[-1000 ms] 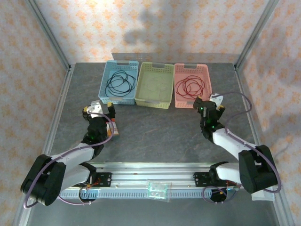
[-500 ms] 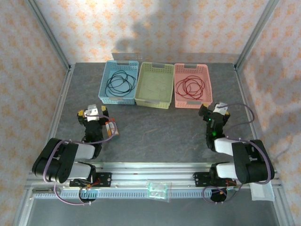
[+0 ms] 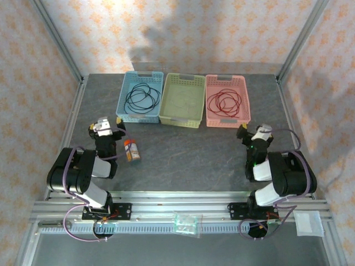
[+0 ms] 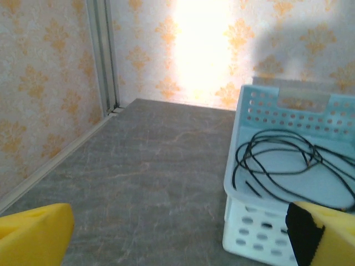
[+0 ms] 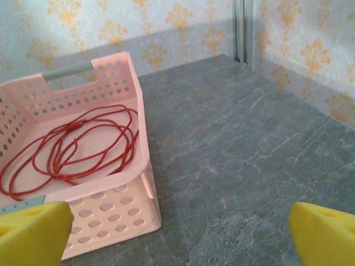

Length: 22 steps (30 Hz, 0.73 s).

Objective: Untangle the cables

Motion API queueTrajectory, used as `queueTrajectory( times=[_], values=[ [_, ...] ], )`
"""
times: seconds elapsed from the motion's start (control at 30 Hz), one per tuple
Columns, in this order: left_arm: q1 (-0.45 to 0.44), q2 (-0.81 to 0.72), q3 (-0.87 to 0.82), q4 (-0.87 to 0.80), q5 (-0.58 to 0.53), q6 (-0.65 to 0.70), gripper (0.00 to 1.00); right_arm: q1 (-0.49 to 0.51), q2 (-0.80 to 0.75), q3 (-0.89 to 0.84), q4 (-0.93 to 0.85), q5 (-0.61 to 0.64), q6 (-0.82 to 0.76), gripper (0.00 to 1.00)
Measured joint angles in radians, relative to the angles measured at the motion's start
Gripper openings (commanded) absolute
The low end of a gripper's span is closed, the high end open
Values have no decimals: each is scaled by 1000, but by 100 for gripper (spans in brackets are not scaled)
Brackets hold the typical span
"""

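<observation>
The cables lie apart, one in each of three baskets at the back of the table. The black cable (image 3: 141,98) (image 4: 283,158) is coiled in the blue basket (image 3: 125,108) (image 4: 260,233). A pale cable (image 3: 183,101) lies faintly in the green basket (image 3: 180,121). The red cable (image 3: 224,101) (image 5: 72,147) loops in the pink basket (image 3: 244,113) (image 5: 111,213). My left gripper (image 3: 104,128) (image 4: 177,244) hangs open and empty left of the blue basket. My right gripper (image 3: 254,133) (image 5: 177,238) is open and empty, in front of the pink basket's right corner.
A small orange-capped bottle (image 3: 131,150) lies on the grey table beside the left arm. A clear plastic bag (image 3: 186,223) rests on the front rail. Metal frame posts and patterned walls close in the table on three sides.
Both arms have folded back toward their bases. The left gripper moved left and the right gripper moved right, away from the baskets. The small bottle is now uncovered.
</observation>
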Motion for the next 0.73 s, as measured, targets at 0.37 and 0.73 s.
queueTrajectory(
  times=[0.37, 0.73],
  values=[
    [5, 0, 2, -38, 45, -26, 100, 0, 8, 67, -27, -28, 0, 100],
    [5, 0, 2, -60, 92, -26, 100, 0, 8, 67, -31, -28, 0, 100]
  ],
)
